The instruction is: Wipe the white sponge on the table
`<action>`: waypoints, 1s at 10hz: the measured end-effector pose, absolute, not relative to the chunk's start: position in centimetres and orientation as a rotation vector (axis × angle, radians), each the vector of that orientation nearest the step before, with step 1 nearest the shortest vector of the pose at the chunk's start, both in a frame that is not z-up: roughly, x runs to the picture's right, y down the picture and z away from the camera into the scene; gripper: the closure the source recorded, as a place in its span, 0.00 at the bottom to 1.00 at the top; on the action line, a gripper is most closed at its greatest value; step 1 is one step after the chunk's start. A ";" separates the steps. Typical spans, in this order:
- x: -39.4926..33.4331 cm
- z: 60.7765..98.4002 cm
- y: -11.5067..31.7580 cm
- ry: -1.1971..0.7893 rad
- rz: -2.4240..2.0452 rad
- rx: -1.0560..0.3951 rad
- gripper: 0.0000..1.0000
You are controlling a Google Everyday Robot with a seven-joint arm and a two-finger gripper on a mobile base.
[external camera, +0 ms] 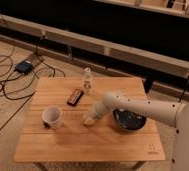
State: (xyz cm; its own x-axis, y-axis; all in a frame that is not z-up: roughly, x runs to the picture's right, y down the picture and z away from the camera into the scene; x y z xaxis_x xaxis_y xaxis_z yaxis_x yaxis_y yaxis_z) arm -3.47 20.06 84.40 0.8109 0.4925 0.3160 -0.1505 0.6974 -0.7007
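Hand (91, 118) lowered near table (63, 145) centre, closed on the white sponge (88, 121), pressed against the top. Sponge's long axis indeterminate under the grip. White cup (52, 116) left; dark bar (75, 96) behind; dark bowl (129, 120) right; bottle (88, 81) beyond.

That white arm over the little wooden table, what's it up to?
It is a robot arm, and its gripper is shut on the white sponge, pressing it down on the table near the middle, so it looks to be wiping the top. Around it stand a white cup to the left, a dark bar and a clear bottle behind, and a dark bowl to the right. None of those is being touched.
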 end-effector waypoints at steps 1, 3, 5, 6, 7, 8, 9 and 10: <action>-3.3 84.1 20.4 -0.515 0.383 -0.714 1.00; -3.0 83.4 21.0 -0.514 0.390 -0.714 1.00; -3.0 82.7 21.1 -0.516 0.387 -0.716 1.00; -3.0 82.4 21.2 -0.516 0.384 -0.719 1.00; -3.1 81.9 21.2 -0.515 0.380 -0.729 1.00; -3.2 81.7 21.1 -0.519 0.378 -0.732 1.00; -3.5 81.5 20.9 -0.525 0.372 -0.735 1.00; -4.1 81.1 20.2 -0.541 0.358 -0.735 1.00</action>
State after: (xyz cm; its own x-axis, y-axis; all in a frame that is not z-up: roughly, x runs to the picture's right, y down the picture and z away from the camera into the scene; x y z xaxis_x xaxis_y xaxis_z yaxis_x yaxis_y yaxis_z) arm -4.14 20.20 81.11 0.8061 0.4864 0.3370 -0.1197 0.6918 -0.7121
